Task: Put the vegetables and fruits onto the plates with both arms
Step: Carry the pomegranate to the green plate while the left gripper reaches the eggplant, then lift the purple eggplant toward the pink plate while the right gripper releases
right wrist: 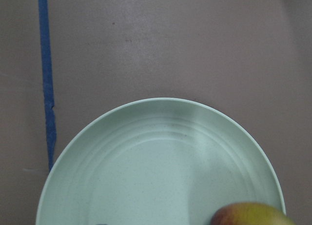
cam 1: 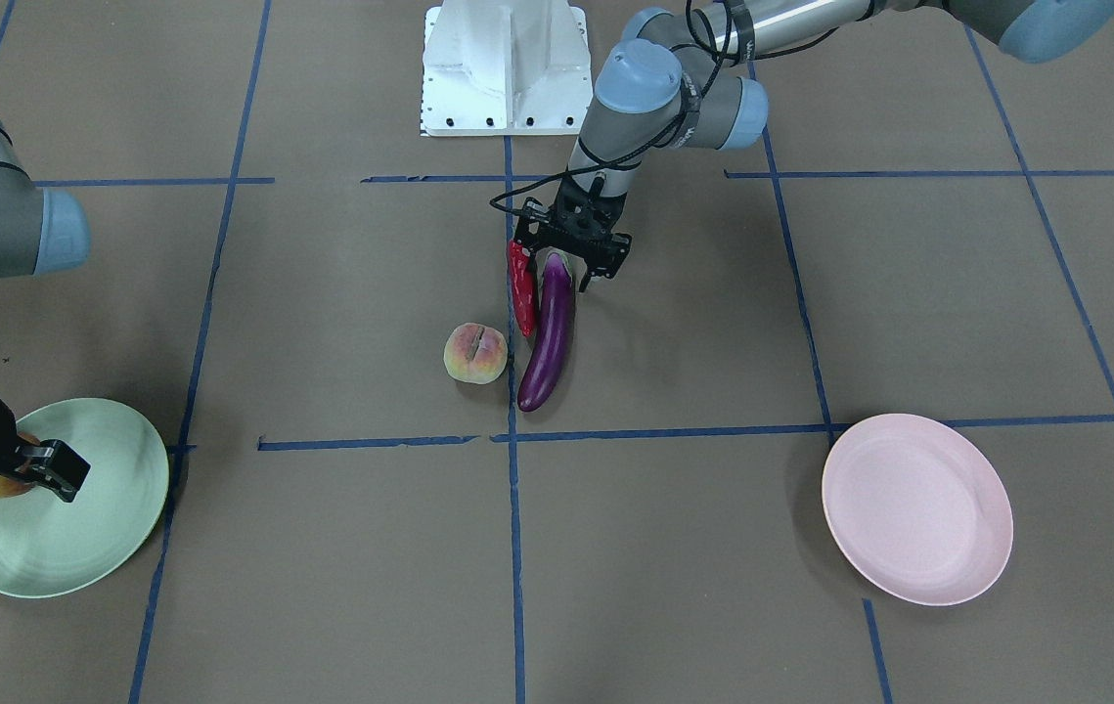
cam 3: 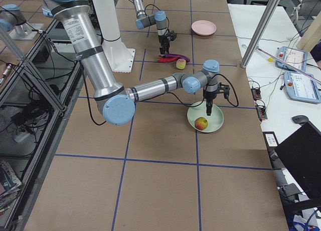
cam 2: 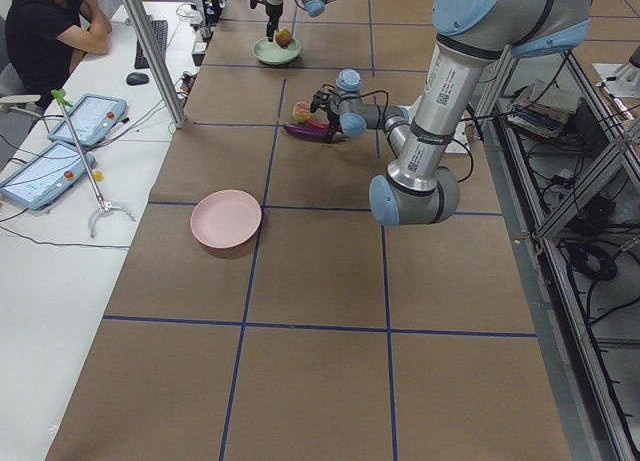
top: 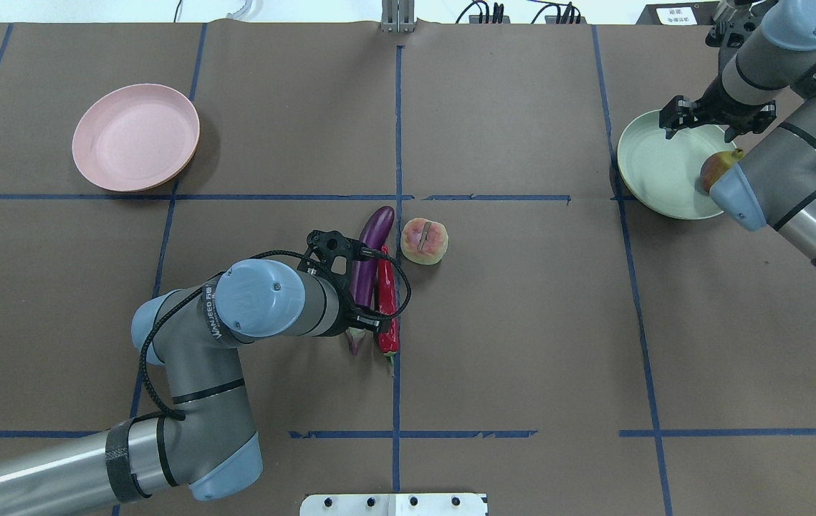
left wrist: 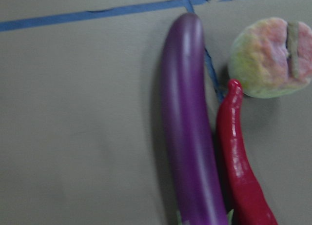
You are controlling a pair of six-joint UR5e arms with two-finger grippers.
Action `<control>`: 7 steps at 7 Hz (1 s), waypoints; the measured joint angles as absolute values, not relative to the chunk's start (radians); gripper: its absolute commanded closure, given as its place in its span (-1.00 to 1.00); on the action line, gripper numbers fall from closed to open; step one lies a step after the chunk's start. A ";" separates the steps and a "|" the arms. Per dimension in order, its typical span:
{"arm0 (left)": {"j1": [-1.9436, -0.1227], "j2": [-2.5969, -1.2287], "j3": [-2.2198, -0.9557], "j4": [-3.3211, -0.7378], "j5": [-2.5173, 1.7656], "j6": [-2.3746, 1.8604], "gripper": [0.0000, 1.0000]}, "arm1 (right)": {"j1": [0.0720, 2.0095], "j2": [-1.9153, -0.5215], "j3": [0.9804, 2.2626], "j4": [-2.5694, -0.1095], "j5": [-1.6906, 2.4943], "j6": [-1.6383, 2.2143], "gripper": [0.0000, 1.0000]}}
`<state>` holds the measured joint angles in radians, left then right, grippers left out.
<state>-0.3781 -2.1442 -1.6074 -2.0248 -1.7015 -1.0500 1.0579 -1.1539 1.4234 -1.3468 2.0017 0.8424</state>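
Right arm (top: 773, 64) sleeve: white letters "EED" legible, following characters unclear. Left arm (top: 264, 301) lettering too small to read.

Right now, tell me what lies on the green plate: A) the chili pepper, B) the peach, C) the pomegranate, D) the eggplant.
C: the pomegranate rests on the green plate, while the peach, chili pepper and eggplant lie on the table.
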 measured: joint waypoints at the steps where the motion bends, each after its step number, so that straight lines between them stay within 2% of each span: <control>1: -0.380 -2.142 -1.603 -2.018 -1.698 -1.048 1.00 | 1.059 -1.154 1.428 -1.347 2.007 0.842 -1.00; 4: -0.422 -2.142 -1.625 -2.012 -1.700 -1.051 1.00 | 1.061 -1.159 1.466 -1.350 2.022 0.843 -1.00; 7: -0.567 -2.081 -1.693 -2.011 -1.704 -1.171 0.94 | 0.963 -1.164 1.618 -1.347 2.062 1.074 -1.00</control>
